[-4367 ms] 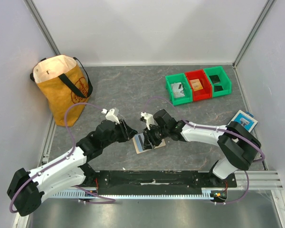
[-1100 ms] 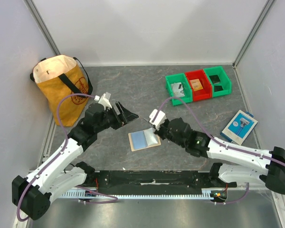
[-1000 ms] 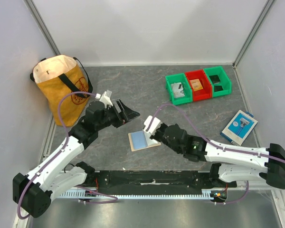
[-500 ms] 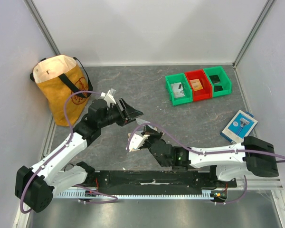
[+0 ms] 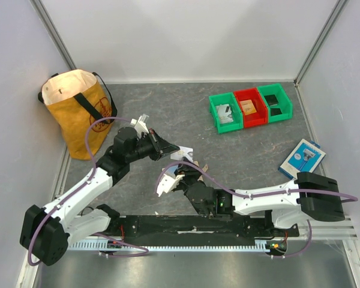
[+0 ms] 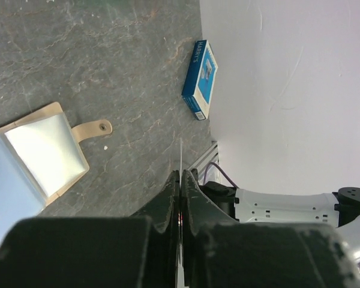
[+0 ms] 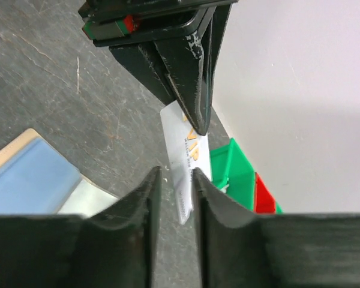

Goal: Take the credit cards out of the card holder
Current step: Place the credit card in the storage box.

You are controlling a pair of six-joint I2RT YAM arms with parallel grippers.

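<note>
My left gripper (image 5: pixel 175 148) is shut on a white credit card (image 5: pixel 183 155) with gold "VIP" lettering and holds it in the air. In the left wrist view the card (image 6: pixel 181 153) shows edge-on between the closed fingers (image 6: pixel 181 174). My right gripper (image 5: pixel 189 170) is open just below it. In the right wrist view its jaws (image 7: pixel 176 174) stand either side of the card's free end (image 7: pixel 186 159), apart from it. The open tan card holder (image 6: pixel 36 150) with a pale blue inner face lies flat on the table. It also shows in the right wrist view (image 7: pixel 36 180). In the top view my right arm mostly hides it.
A yellow tote bag (image 5: pixel 78 111) stands at the back left. Green (image 5: pixel 225 114), red (image 5: pixel 249 108) and green (image 5: pixel 274 103) bins sit at the back right. A blue-and-white packet (image 5: pixel 302 157) lies at the right edge, by the wall (image 6: pixel 200 78).
My left gripper moved up and shut on the white card. My right arm rose over the holder with the card and opened its jaws around the card's free end.
</note>
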